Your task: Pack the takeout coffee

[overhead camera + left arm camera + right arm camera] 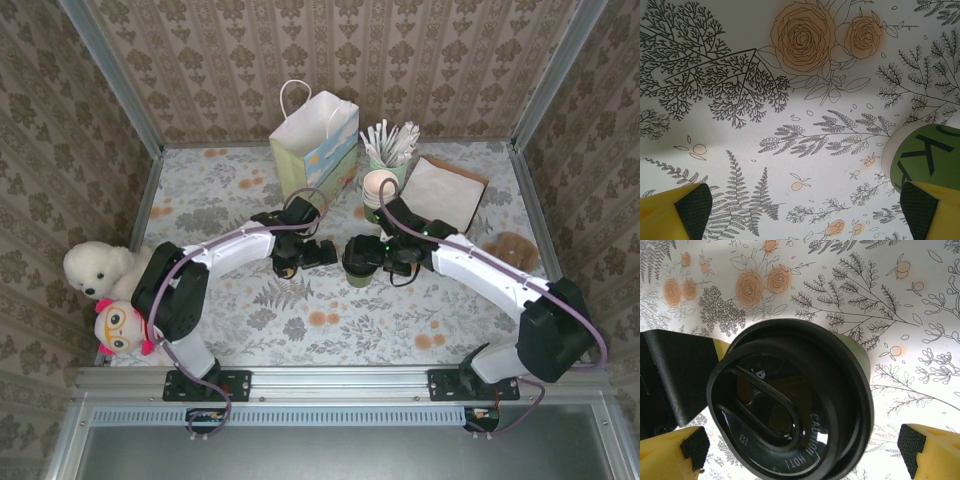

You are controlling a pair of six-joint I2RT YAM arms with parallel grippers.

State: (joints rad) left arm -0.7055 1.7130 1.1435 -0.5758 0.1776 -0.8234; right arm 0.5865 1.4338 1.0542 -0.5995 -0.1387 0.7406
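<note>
Top view: the takeout coffee (358, 276) stands on the table (300, 320), under the right gripper (366, 254), with the left gripper (316, 252) just beside it. The paper bag (312, 145) stands upright well behind. Left wrist view: jaws wide and empty, the cup's green wall at the right-hand finger, outside the gap. Right wrist view: jaws wide, the black lid (790, 400) between the fingers (920, 452), no contact evident. Assessment: pre-grasp stage. The next move requires the right jaws to close squarely below the lid without crushing the cup, then lift towards the bag.

Takeout coffee (790, 400): green cup, black lid, mid-table.
</note>
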